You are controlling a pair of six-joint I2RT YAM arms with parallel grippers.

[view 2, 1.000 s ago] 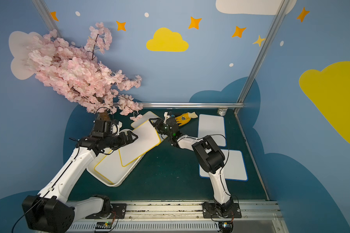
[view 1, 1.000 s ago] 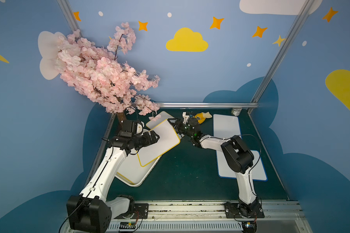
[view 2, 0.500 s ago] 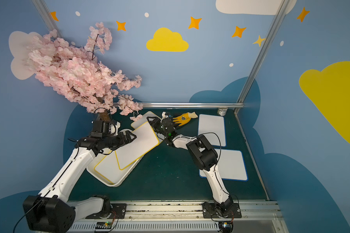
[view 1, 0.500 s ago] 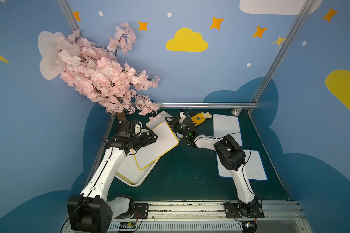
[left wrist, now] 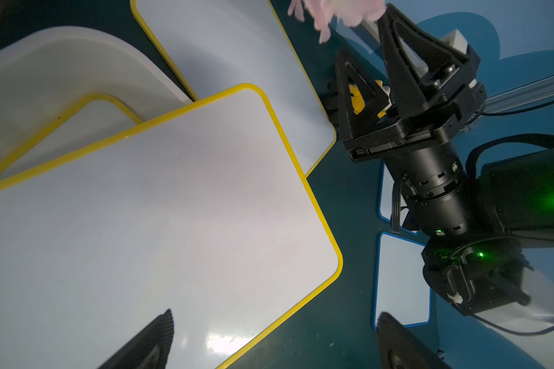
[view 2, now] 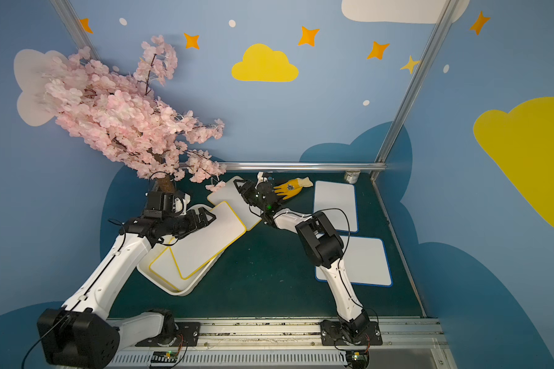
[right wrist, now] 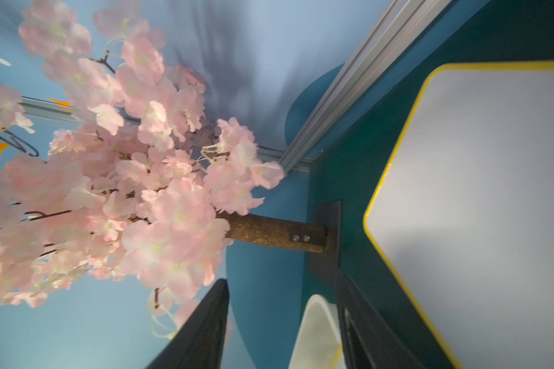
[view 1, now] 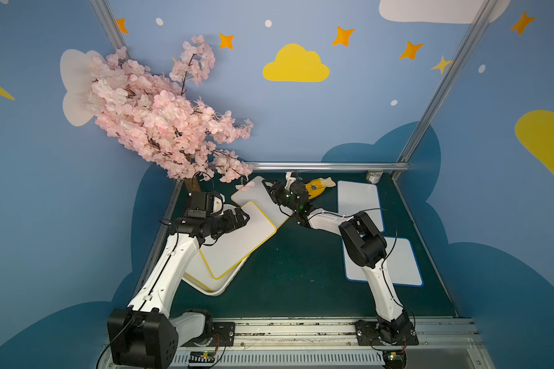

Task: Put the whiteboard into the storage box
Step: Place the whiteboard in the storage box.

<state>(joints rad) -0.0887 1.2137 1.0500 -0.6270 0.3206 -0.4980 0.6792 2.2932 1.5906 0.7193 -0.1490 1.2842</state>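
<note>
Left fingers [left wrist: 159, 338] spread wide, gripping nothing, above yellow-rimmed white rectangular whiteboard [view 1: 237, 239].
On dark green table [view 1: 301, 271], has slid whiteboard further over shallow white plastic storage box [left wrist: 61, 60] this past second; lies askew atop another yellow-rimmed board [left wrist: 77, 127], corner past rim, so likely needs squaring. Right fingers [left wrist: 429, 96] parted, empty, withdrawn. Cannot tell what supports overhanging corner.

Glossy whiteboard [left wrist: 160, 223], smooth plastic storage box [left wrist: 45, 64], rough bark trunk [right wrist: 269, 231], matt green tabletop [view 1: 301, 271]
</note>
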